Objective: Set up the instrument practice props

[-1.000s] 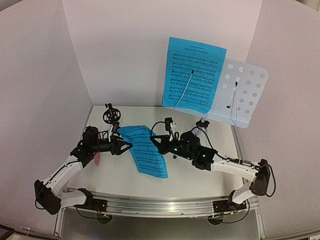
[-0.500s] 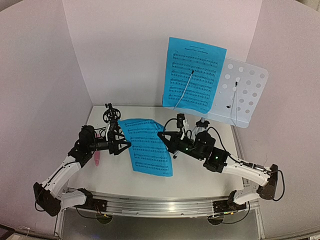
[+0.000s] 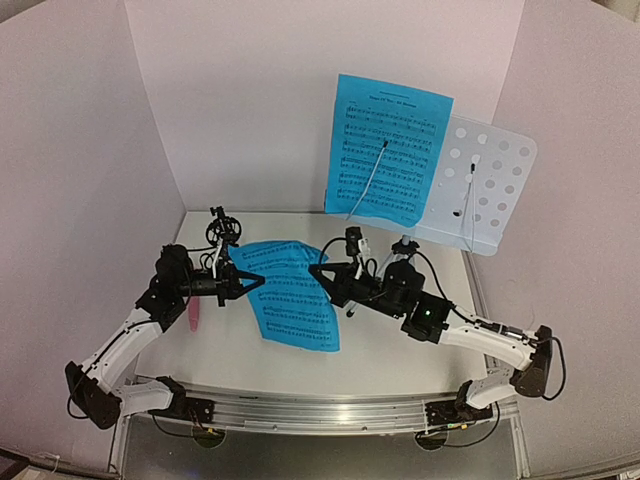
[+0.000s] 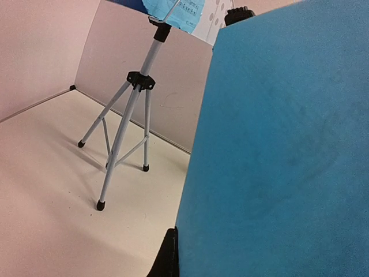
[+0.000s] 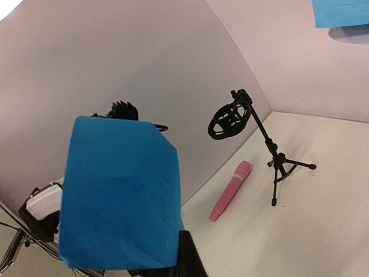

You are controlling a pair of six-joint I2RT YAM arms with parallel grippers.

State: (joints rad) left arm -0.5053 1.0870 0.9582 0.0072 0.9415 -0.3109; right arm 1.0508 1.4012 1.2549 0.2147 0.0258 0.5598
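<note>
Standing upright at the rear of the bench [image 3: 400,345], the stand [image 3: 485,190] holds the first page [image 3: 388,150]. Second page [image 3: 290,300]: above the bench, clamped by left gripper [image 3: 258,284] and right gripper [image 3: 316,268], not yet placed. Mount [image 3: 220,233] empty; microphone [image 3: 192,317] lying beside it.

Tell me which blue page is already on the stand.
The upper page, upright on the stand; left gripper and right gripper hold the lower page.

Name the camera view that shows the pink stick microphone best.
Right wrist view: the pink stick microphone lies whole and unobstructed. Top view shows only a small sliver beside the left arm; left wrist view, none.
</note>
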